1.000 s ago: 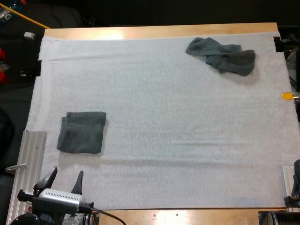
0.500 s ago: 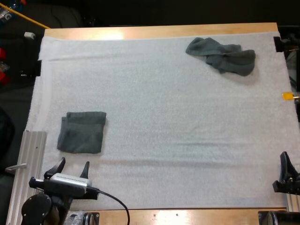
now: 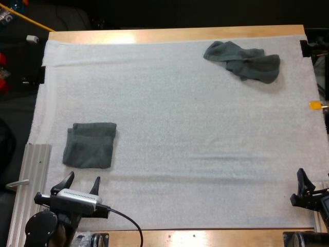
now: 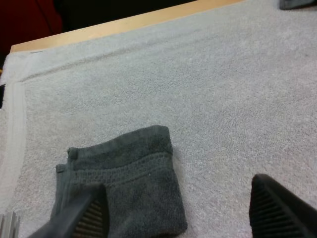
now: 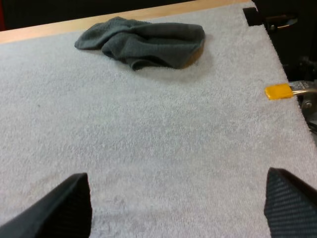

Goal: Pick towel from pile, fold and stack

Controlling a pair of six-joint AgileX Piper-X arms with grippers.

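A folded dark grey-green towel (image 3: 90, 145) lies flat at the left of the white mat (image 3: 180, 128). My left gripper (image 3: 82, 181) hovers just short of its near edge, open and holding nothing. The left wrist view has the folded towel (image 4: 124, 183) beyond the left gripper (image 4: 178, 210), partly behind one finger (image 4: 86, 220). A crumpled towel (image 3: 244, 60) lies at the far right of the mat. My right gripper (image 3: 313, 186) sits at the mat's near right corner, open. Between the spread fingers of the right gripper (image 5: 178, 201) is bare mat, with the crumpled towel (image 5: 143, 42) far ahead.
An aluminium rail (image 3: 31, 180) runs along the mat's near left side, beside my left arm. A black clamp (image 3: 304, 47) holds the mat's far right corner near the crumpled towel. Wide bare mat separates the two towels.
My left gripper has shifted a little forward and right toward the folded towel. My right gripper has come in from the right edge, moving left. Both towels lie as before.
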